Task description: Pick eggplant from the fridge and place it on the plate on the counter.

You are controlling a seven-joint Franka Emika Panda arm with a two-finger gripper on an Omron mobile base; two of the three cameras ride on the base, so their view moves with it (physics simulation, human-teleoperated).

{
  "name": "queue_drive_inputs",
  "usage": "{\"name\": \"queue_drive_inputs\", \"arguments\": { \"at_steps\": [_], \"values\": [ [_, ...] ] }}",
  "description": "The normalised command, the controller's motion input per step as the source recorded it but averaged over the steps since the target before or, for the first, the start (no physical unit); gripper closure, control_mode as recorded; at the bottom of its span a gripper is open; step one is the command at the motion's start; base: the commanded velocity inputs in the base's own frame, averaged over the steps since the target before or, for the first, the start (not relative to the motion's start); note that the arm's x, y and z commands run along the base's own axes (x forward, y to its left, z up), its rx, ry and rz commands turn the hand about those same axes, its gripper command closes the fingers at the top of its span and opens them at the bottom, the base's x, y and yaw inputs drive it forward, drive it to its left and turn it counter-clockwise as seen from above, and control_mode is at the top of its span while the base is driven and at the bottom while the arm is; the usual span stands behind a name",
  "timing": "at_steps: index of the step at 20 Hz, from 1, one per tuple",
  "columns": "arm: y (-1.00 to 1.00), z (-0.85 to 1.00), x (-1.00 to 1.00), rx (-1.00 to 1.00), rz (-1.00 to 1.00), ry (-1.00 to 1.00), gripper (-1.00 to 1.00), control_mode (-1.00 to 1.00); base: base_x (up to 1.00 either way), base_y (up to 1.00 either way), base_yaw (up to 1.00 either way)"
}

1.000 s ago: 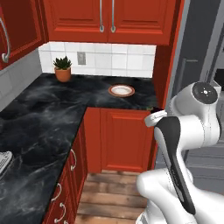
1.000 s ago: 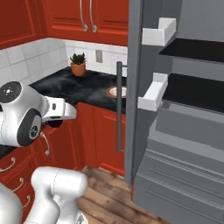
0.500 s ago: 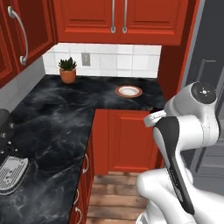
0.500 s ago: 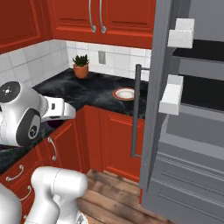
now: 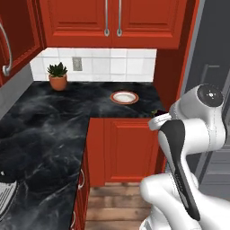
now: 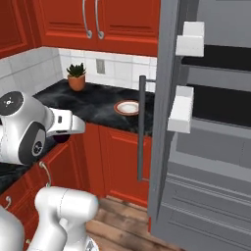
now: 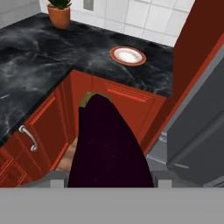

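The hand view has the dark purple eggplant (image 7: 107,144) standing up between my gripper's (image 7: 107,181) fingers, green cap away from the hand, and the gripper is shut on it. It hangs in front of the red cabinet fronts, short of the black marble counter (image 7: 43,57). The white plate (image 7: 127,55) with its reddish rim lies empty on the counter's far right end, beyond the eggplant. The left base view shows the plate (image 5: 124,97) ahead of the hand, and the right base view shows the plate (image 6: 128,107) too. To the right stands the grey fridge (image 6: 206,147).
The fridge door stands open, with its bar handle (image 6: 141,127) and white bins (image 6: 180,110) beside the plate's end of the counter. A potted plant (image 5: 57,76) sits at the back left. Red upper cupboards (image 5: 112,22) hang above. Wooden floor (image 5: 117,202) lies below the hand.
The whole picture has shifted, so the base has driven; the counter and plate now sit nearer the middle. The arm keeps its pose, still holding the eggplant.
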Motion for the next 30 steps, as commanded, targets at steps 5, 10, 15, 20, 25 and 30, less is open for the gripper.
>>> {"name": "queue_drive_inputs", "arguments": {
  "at_steps": [5,10,15,20,25,30],
  "values": [
    [0.0,0.0,0.0,0.0,0.0,0.0,1.0,1.0,0.55,0.15,-0.13],
    [0.0,0.0,0.0,0.0,0.0,0.0,1.0,1.0,0.54,0.28,-0.12],
    [0.0,0.0,0.0,0.0,0.0,0.0,1.0,1.0,0.51,0.32,-0.11],
    [0.0,0.0,0.0,0.0,0.0,0.0,1.0,1.0,0.46,0.24,-0.1],
    [0.0,0.0,0.0,0.0,0.0,0.0,1.0,1.0,0.46,0.16,-0.11],
    [0.0,0.0,0.0,0.0,0.0,0.0,1.0,1.0,0.52,0.17,-0.1]
  ]
}}
